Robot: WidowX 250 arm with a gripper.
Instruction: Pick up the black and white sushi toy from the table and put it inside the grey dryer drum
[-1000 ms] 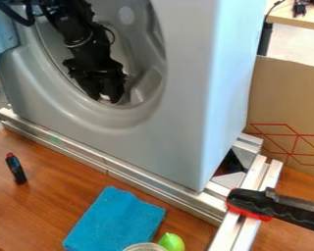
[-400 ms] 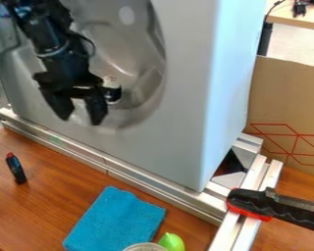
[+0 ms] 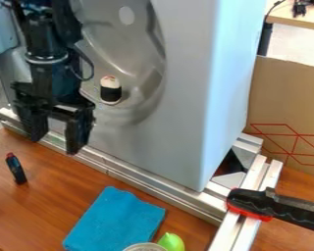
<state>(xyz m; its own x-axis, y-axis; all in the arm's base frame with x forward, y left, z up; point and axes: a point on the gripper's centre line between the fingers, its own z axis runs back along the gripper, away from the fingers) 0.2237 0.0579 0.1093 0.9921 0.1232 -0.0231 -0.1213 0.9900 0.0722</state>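
My black gripper (image 3: 55, 142) hangs at the left, in front of the grey panel and over the metal rail, open with nothing between its fingers. To its right, a small item with a white top and black lower band (image 3: 110, 90) sits upright in the round recess of the grey panel (image 3: 166, 142). Below and left of the gripper, a small dark object with a red tip (image 3: 15, 168) stands on the wooden table. A blue cloth (image 3: 117, 220) lies flat at the bottom centre.
Metal rails (image 3: 140, 184) run along the panel's foot. A black-and-red handled tool (image 3: 268, 205) crosses the rails at the right. A green object (image 3: 171, 241) and a round container (image 3: 144, 247) are at the bottom edge. Cardboard (image 3: 287, 108) stands at the right.
The gripper has come out of the recess, moving left, down and nearer the camera, and its fingers have parted. The white-and-black item in the recess has come into full view.
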